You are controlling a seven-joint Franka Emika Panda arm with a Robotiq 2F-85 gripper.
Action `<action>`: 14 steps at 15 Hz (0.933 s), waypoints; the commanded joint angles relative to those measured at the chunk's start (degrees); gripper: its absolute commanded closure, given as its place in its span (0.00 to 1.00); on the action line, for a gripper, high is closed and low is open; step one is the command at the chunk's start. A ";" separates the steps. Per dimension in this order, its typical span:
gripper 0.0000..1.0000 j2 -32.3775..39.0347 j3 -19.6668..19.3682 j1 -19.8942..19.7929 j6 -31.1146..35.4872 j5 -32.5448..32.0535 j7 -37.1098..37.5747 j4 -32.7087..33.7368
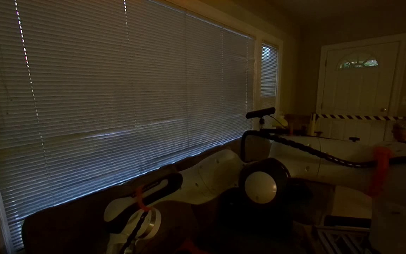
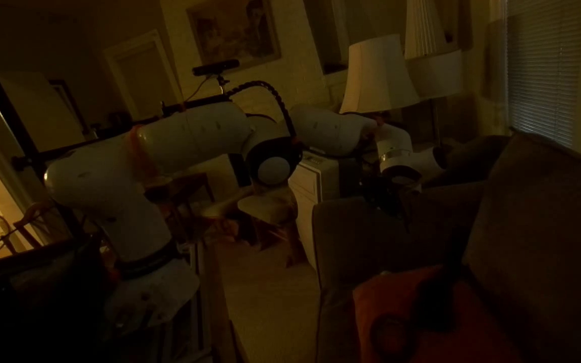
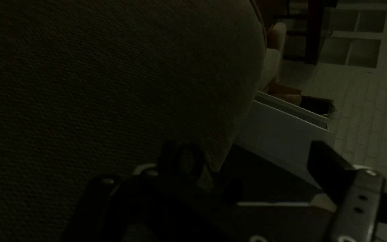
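the hand (image 3: 242, 148), at the bottom of the wrist view, stood wide open, its two fingers well apart and holding nothing (gloom swallowed most of the finger nearer the left edge). just beside that finger, low and near the centre of the frame, showed a dark ring-shaped thing (image 3: 199, 161); whether the two touched i could not tell. the sofa (image 3: 113, 84) filled the upper left of the same view with its coarse fabric. right of centre there stood a white cabinet (image 3: 281, 134), its contents hidden. in an exterior view the hand hung by the sofa's arm, right of centre, while at the lower right an orange cushion (image 2: 381, 297) bore a dark loop (image 2: 374, 334) and a dark lump (image 2: 437, 302). any lettering on the white robot arm (image 2: 194, 131) was too dim to read. in an exterior view, at the right, a striped bar (image 1: 365, 117) crossed in front of a pale door (image 1: 358, 88).
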 commanded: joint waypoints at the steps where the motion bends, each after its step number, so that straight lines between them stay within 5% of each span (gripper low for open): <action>1: 0.00 0.00 -0.11 0.46 -0.04 0.45 -2.52 -0.35; 14: 0.00 0.02 -0.11 1.51 7.43 1.35 -3.37 -1.49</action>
